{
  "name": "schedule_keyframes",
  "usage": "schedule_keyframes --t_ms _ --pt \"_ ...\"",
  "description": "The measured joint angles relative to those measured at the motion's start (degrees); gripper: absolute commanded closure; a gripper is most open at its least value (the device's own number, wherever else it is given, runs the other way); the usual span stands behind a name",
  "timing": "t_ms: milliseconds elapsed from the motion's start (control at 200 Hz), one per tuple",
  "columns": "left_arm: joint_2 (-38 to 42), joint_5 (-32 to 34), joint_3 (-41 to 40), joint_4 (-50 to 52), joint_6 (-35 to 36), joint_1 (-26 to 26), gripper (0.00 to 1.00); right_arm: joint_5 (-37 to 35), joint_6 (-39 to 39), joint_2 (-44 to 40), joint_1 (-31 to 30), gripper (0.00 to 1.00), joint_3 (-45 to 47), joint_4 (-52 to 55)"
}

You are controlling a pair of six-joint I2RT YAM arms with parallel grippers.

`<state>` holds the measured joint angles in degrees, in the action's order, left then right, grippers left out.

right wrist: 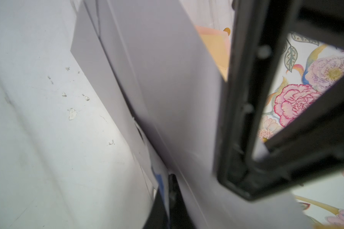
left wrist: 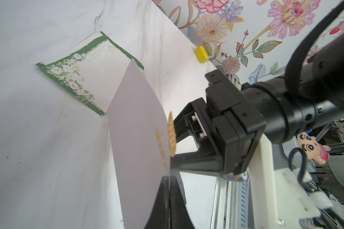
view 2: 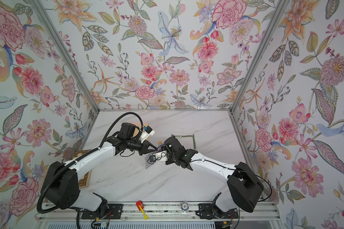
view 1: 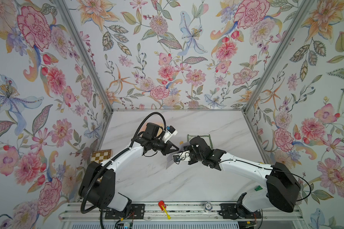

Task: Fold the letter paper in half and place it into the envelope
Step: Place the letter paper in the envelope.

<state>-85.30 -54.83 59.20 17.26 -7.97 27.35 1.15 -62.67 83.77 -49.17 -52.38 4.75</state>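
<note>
The lavender envelope (left wrist: pixel 137 128) hangs on edge above the middle of the table, and a gold seal (left wrist: pixel 172 136) shows on its far side. My left gripper (left wrist: pixel 170 178) is shut on its near edge. My right gripper (right wrist: pixel 168 178) is shut on the envelope (right wrist: pixel 157 79) from the opposite side. In both top views the two grippers (view 1: pixel 177 148) (view 1: pixel 185 147) meet tip to tip, with a pale corner of the envelope (view 1: pixel 170 161) (view 2: pixel 148 164) showing below them. The letter paper (left wrist: pixel 91 73), green-bordered with white flowers, lies flat on the table behind the right wrist (view 1: pixel 208 138), mostly hidden there.
A small yellow block (left wrist: pixel 201 54) lies at the table's right edge. A peach sheet (right wrist: pixel 214 51) lies under the left arm. A chessboard (view 1: pixel 100 155) leans at the table's left edge. A red and yellow tool (view 1: pixel 163 206) and a chip stack (view 1: pixel 207 206) sit on the front rail.
</note>
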Motion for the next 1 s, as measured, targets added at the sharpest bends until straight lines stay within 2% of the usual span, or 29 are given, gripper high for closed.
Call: schedule_keyframes --t_ms 555,996 --pt "0.5 1.55 0.0 0.7 -0.02 0.81 1.0 -3.76 0.22 1.92 -1.66 1.0 0.39 -1.66" --pt "0.57 1.6 0.0 0.68 0.0 1.25 1.0 -0.79 3.85 0.61 -0.44 1.0 2.27 -4.28"
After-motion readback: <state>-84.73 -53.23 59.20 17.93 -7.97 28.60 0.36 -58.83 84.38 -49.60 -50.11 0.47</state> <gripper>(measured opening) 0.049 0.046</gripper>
